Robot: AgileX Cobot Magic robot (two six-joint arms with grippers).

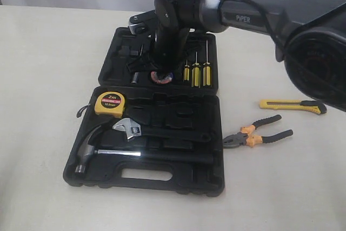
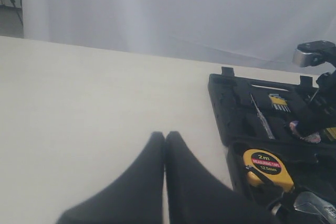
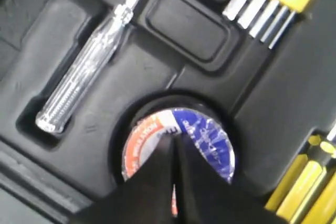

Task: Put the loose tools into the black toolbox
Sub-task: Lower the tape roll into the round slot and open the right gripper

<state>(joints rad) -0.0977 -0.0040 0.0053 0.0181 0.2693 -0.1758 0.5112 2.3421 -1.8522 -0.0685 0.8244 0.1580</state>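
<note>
Since the black tape roll (image 3: 207,135) sits recessed in the black toolbox (image 1: 162,185) under the right gripper (image 3: 173,148), jaws together, that step looks done; left gripper (image 2: 165,137) closed, idle; next: lift clear, open, take pliers (image 1: 258,132) or utility knife (image 1: 292,105) beside the box.

This is looking like a robotics lab test station, not a workshop: a white curtain (image 2: 157,9) is hanging behind a plain cream table (image 1: 43,79), and a black arm marked PIPER (image 1: 246,17) is reaching over an open black toolbox (image 1: 178,185).
</note>
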